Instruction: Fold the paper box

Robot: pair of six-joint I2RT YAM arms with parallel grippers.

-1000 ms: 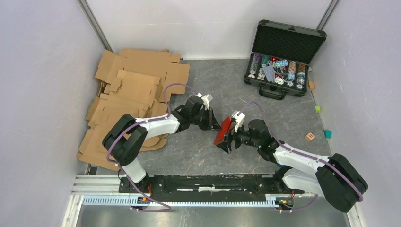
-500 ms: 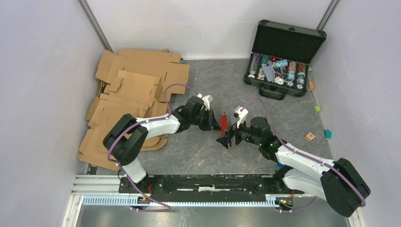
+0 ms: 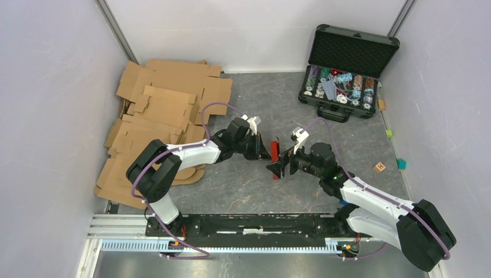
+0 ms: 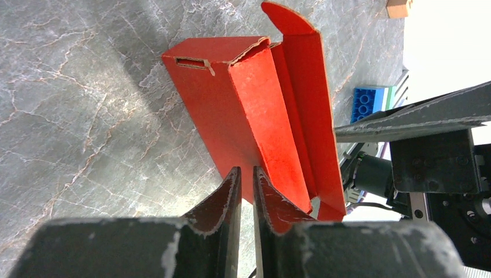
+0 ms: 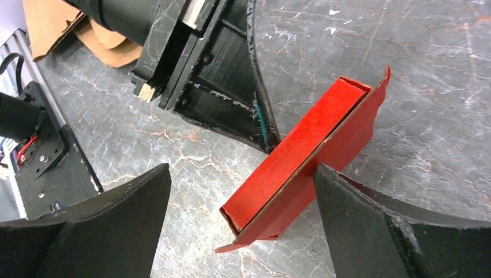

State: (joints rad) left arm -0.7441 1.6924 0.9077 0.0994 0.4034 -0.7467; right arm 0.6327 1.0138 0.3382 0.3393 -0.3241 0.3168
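Red paperboard box (image 4: 260, 116), one only, is over the grey marbled table (image 3: 231, 185), between our two grippers. Our left gripper (image 4: 246, 174) clamps one wall; our right gripper (image 5: 242, 174) stands spread wide around it, gripping nothing. We judge folding half done: next, the right must tuck the loose flap inward.

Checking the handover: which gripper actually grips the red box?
The left gripper: its fingers pinch one wall of the paper box, while the right gripper has its fingers spread wide either side of it.
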